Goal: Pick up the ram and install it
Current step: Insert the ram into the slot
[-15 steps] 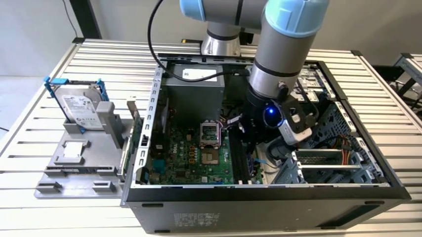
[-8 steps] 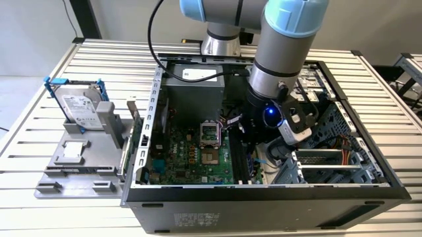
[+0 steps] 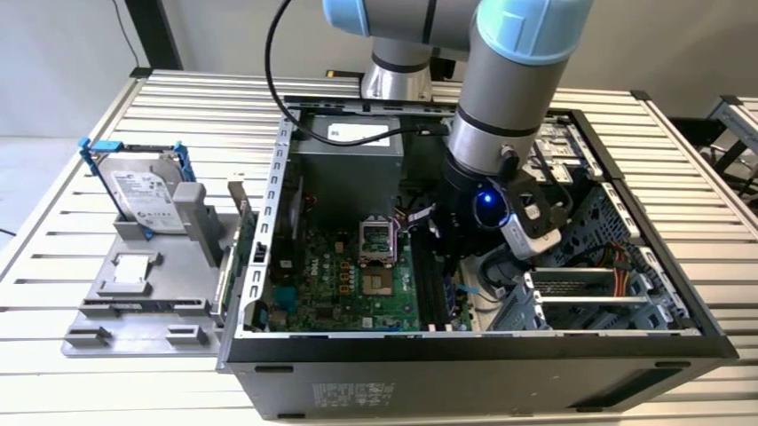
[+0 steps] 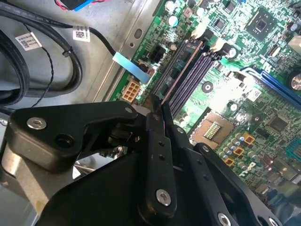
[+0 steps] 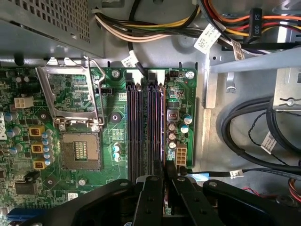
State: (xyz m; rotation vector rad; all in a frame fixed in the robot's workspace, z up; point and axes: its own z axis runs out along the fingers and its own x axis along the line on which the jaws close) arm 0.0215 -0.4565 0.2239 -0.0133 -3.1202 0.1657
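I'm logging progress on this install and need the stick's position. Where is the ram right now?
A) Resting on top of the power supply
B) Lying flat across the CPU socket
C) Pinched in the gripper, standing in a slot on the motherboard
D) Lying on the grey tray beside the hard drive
C: in both wrist views the gripper is closed on the ram, whose edge runs along the motherboard slots.

One open computer case (image 3: pixel 474 342), one motherboard (image 3: pixel 343 284), four memory slots (image 5: pixel 141 127), one hard drive (image 3: pixel 142 193).
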